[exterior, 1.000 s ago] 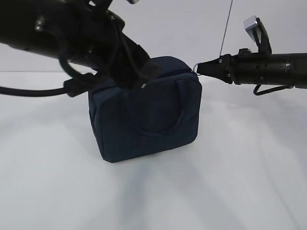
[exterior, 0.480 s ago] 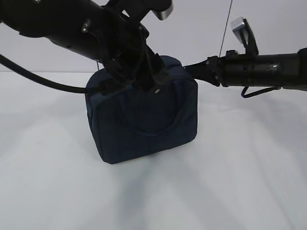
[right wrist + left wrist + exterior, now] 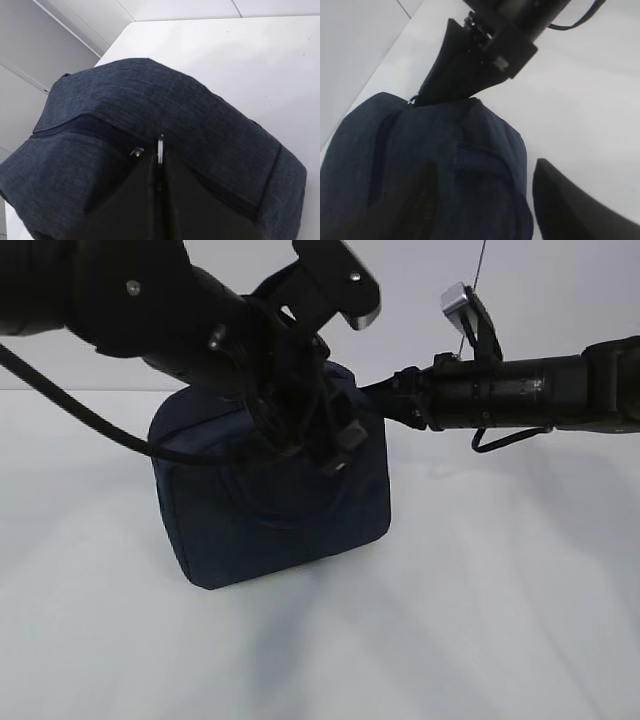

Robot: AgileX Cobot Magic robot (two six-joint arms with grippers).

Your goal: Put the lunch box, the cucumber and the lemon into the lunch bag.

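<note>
Both arms crowd the top of the lunch bag (image 3: pixel 270 510): the left arm (image 3: pixel 180 310) covers it from above and the right arm (image 3: pixel 500 395) reaches in from the side. The table (image 3: pixel 480 620) in front and to the right of the bag lies open for a pass.

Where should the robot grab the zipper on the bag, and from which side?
Best at the metal ring pull on top of the lunch bag. It stands up thin and on edge from the zipper line, so a gripper can probably pinch its flat faces coming level from the bag's right end. The right gripper is shut on it that way.
</note>
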